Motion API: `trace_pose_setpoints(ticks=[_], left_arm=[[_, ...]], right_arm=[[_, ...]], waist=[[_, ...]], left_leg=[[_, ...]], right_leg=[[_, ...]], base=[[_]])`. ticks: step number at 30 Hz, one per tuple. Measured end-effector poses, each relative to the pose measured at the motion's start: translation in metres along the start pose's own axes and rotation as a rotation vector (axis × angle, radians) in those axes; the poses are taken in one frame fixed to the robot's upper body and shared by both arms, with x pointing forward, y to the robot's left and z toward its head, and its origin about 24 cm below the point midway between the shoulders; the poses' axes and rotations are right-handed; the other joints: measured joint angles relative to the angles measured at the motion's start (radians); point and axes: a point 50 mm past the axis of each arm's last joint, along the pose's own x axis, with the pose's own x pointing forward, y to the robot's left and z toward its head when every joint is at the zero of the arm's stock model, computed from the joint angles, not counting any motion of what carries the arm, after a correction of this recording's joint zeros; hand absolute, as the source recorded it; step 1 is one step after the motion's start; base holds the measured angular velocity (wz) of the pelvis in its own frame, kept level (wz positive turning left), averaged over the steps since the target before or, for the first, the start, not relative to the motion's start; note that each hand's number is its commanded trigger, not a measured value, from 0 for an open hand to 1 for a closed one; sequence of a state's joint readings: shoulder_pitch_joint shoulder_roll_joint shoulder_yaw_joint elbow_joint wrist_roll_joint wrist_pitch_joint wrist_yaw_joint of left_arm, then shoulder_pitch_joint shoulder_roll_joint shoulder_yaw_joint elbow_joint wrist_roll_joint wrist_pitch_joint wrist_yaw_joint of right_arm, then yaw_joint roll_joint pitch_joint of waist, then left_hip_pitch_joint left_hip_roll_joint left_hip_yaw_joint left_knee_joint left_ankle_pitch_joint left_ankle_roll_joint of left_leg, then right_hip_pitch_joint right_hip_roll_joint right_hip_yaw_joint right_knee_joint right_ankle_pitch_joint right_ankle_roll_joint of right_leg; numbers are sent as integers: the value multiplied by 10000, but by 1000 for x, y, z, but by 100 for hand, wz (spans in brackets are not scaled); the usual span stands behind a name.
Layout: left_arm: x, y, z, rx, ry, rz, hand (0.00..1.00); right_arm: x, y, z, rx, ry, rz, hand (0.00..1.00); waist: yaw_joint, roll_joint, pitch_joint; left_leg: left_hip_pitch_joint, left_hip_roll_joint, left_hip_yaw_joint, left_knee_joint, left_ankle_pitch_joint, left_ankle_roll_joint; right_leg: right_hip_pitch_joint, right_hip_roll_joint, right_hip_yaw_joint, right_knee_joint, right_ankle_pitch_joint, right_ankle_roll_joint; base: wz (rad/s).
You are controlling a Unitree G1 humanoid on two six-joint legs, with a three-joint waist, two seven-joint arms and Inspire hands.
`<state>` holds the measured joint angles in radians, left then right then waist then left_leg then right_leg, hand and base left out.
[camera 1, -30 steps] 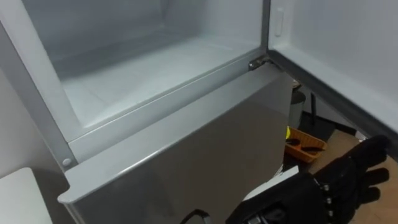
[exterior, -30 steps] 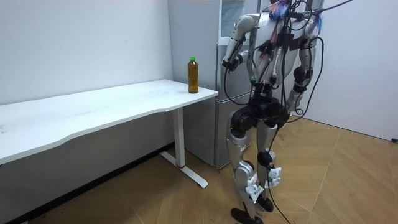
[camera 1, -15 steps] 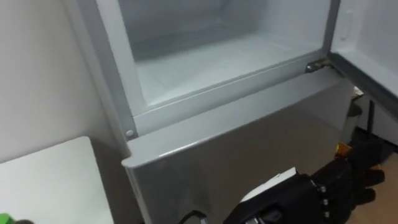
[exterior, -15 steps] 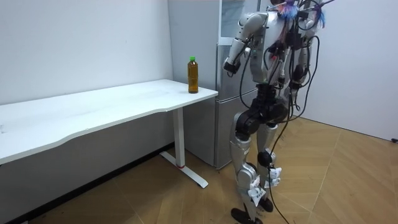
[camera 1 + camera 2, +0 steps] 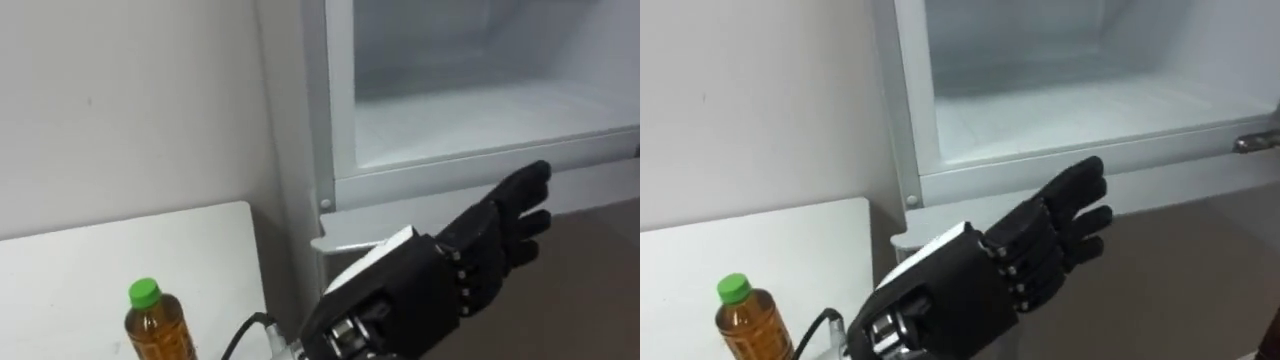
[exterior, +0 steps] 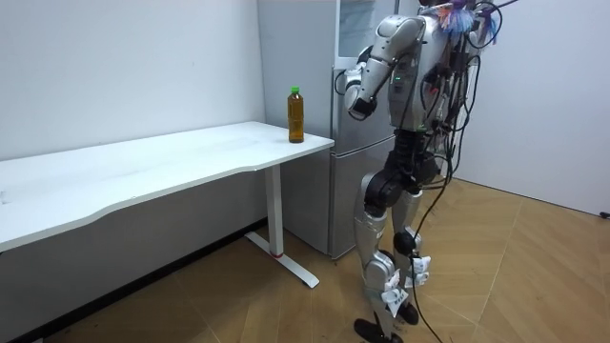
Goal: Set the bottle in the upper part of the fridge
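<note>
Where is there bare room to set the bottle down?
The upper fridge's floor is bare behind its front lip. The white table is bare around the bottle. The left hand crowds the fridge's front.

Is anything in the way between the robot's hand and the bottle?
Nothing visible. The open left hand is raised before the fridge; the bottle stands on the table to its left, only bare tabletop between.
</note>
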<state>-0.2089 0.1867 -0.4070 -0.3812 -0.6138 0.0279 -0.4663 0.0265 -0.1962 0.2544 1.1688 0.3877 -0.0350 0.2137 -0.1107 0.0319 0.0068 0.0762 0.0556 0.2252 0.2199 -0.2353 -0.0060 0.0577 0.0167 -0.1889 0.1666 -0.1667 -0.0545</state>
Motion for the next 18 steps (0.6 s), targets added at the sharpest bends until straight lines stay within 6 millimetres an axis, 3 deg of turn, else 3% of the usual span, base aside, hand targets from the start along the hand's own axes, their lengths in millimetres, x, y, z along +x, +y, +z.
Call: trace_pose_setpoints(ticks=[8, 18], left_arm=[[-27, 14, 19, 944, -560, 1576, 0], [-51, 41, 45, 2219, -1504, 4553, 0]], right_arm=[[-2, -3, -13, -55, 413, -165, 0], [-5, -4, -20, 76, 247, -303, 0]], waist=[[428, -16, -15], [886, 20, -37]], left_leg=[[78, -14, -407, 18, 2, -4], [140, -28, -463, 26, 10, -17]], right_leg=[[158, 7, -82, 10, -43, -20], [350, -40, -342, 1, -91, -21]], base=[[5], [4]])
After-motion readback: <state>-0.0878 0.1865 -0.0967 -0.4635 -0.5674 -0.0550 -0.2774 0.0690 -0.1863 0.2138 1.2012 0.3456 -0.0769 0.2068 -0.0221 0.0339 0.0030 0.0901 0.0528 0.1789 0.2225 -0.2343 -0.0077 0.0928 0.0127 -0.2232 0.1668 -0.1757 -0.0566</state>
